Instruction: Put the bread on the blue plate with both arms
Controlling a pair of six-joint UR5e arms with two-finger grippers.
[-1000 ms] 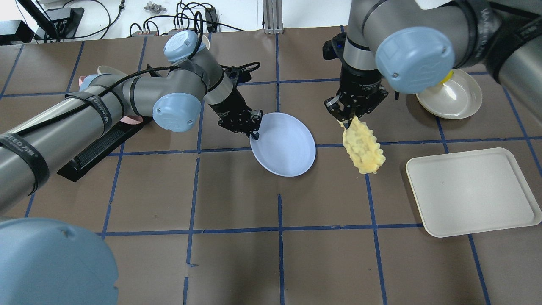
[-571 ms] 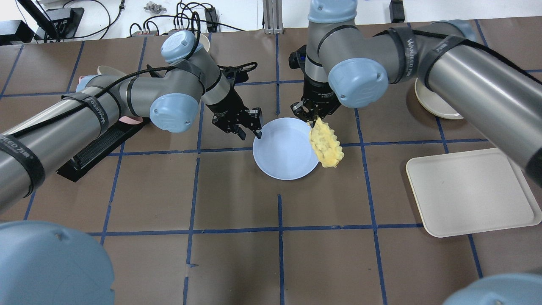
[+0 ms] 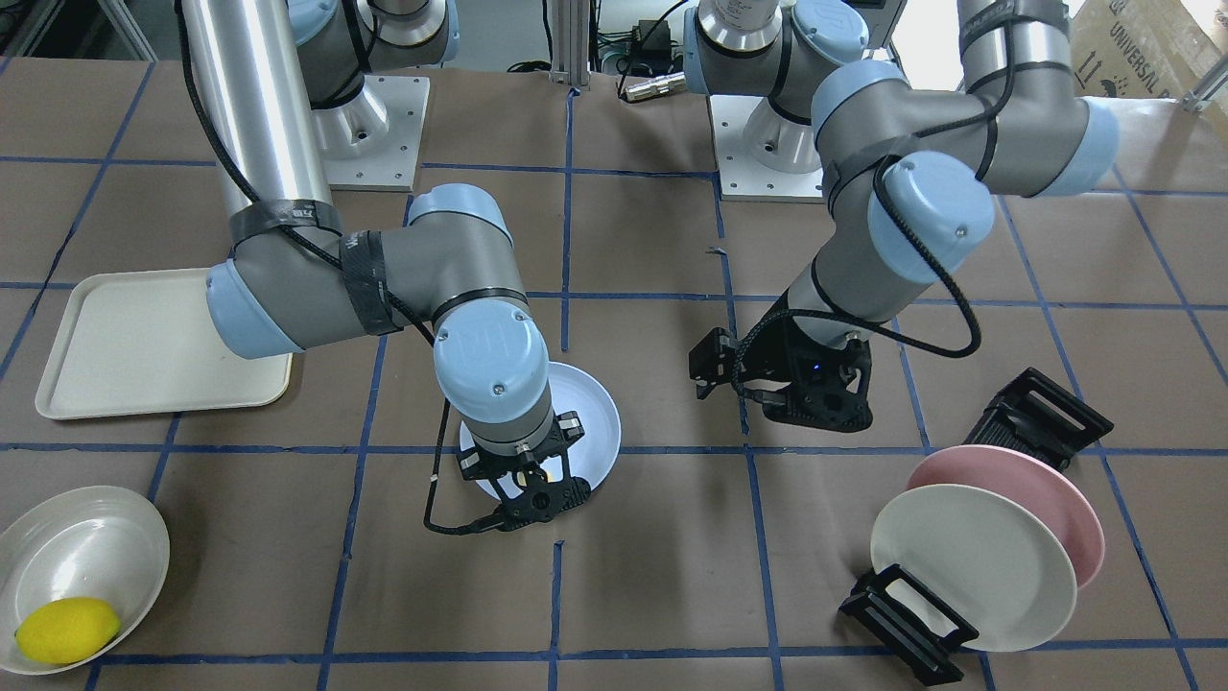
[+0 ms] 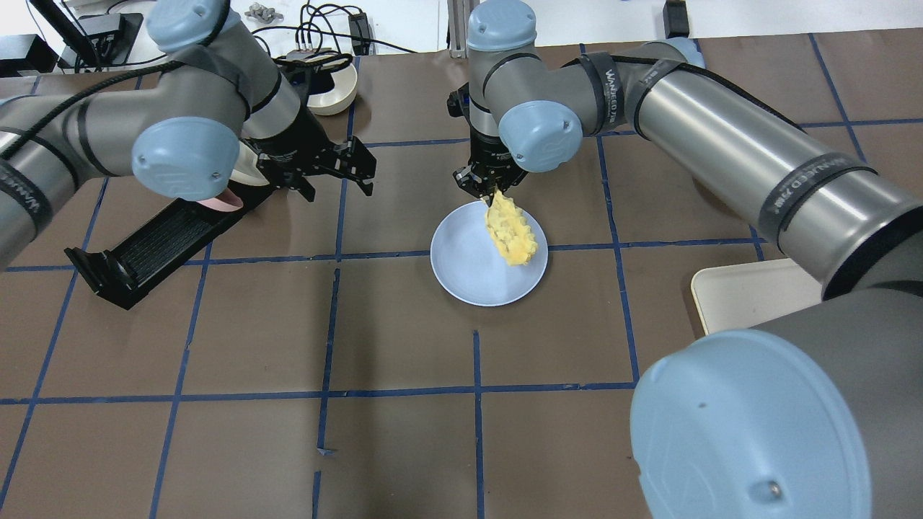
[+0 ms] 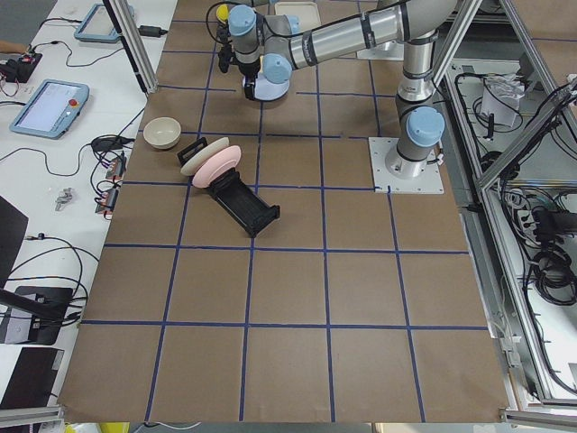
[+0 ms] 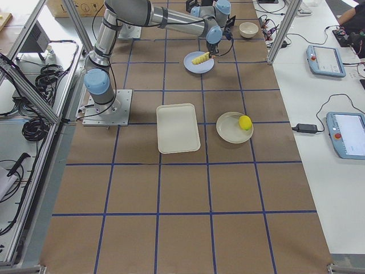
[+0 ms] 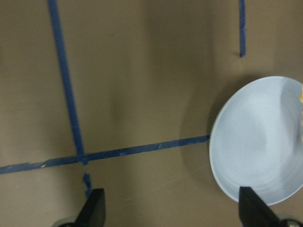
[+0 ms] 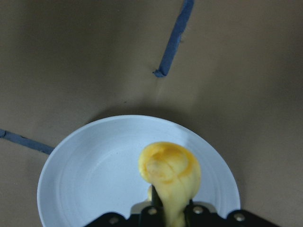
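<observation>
The bread (image 4: 510,232), a bumpy golden-yellow loaf, hangs by one end from my right gripper (image 4: 494,189), which is shut on it. It hangs over the right half of the blue plate (image 4: 465,277), which lies flat on the table. I cannot tell whether its lower end touches the plate. The right wrist view shows the bread (image 8: 170,172) hanging over the plate (image 8: 90,182). My left gripper (image 4: 335,169) is open and empty, well to the left of the plate. In the left wrist view the plate (image 7: 258,142) is at the right edge.
A black dish rack (image 4: 144,245) holds a pink plate (image 3: 1046,489) and a cream plate (image 3: 969,566) at the left. A small bowl (image 4: 332,90) stands behind it. A cream tray (image 4: 750,295) lies right of the blue plate. A lemon (image 6: 245,121) lies in a white bowl (image 6: 228,130).
My right arm carried the bread left, from beside the plate to over it. My left gripper let go of the plate's rim, the plate settled flat, and the gripper drew back to the left.
</observation>
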